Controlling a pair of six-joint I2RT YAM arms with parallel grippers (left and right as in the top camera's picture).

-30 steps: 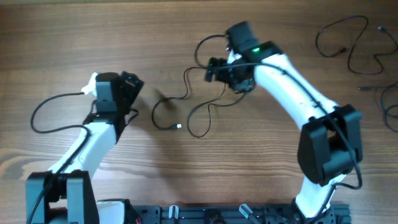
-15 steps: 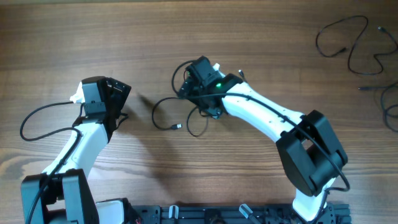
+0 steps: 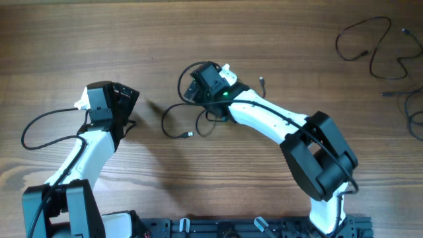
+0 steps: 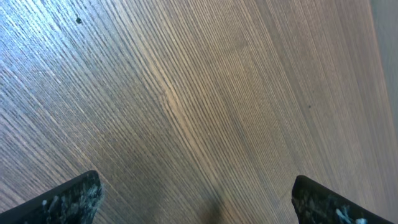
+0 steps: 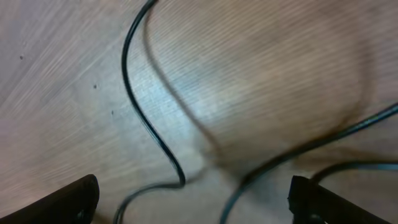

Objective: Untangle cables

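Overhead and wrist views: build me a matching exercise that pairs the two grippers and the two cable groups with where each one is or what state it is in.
Column one:
1. left gripper
2. right gripper
3. middle cables
4. far cables

Column two:
A. lying apart, top right of the overhead view
B. open over bare table
C. open above thin dark strands
D. looped between the two arms, partly under one

Pairs: 1-B, 2-C, 3-D, 4-A
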